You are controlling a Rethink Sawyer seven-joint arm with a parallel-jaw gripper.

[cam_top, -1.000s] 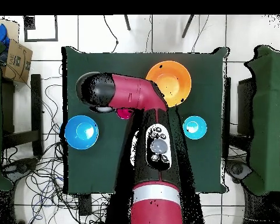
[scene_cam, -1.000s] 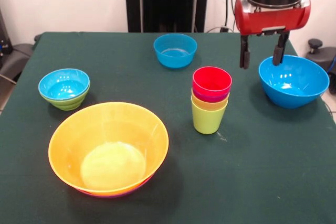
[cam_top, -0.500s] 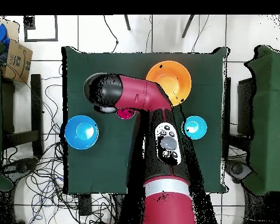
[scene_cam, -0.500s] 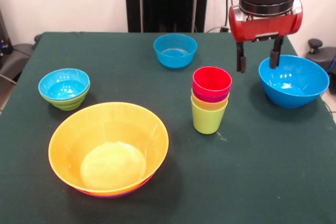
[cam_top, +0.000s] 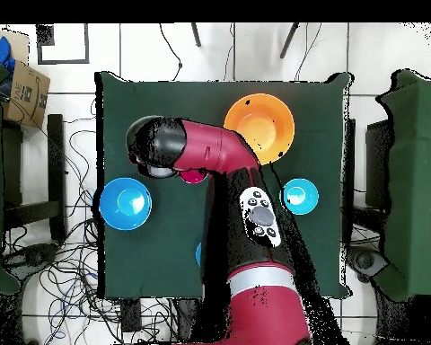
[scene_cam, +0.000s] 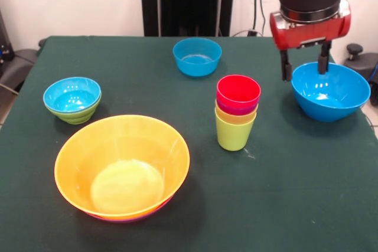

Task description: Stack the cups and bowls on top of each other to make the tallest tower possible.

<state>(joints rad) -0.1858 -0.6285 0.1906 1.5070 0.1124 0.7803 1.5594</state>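
Gripper [scene_cam: 305,67] spread over large blue bowl's [scene_cam: 331,91] far-left rim; tower [scene_cam: 237,112] apart.

In the overhead view the arm [cam_top: 210,157] covers the hand and most of the tower [cam_top: 194,177]. In the front view, the purple bowl [scene_cam: 127,218] shows only a sliver beneath the yellow-orange bowl [scene_cam: 122,166].

Glossy plastic bowls [scene_cam: 122,166] on matt cloth table [scene_cam: 295,193].

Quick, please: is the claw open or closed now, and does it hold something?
Claw: open, holding nothing, above the large blue bowl's rim.
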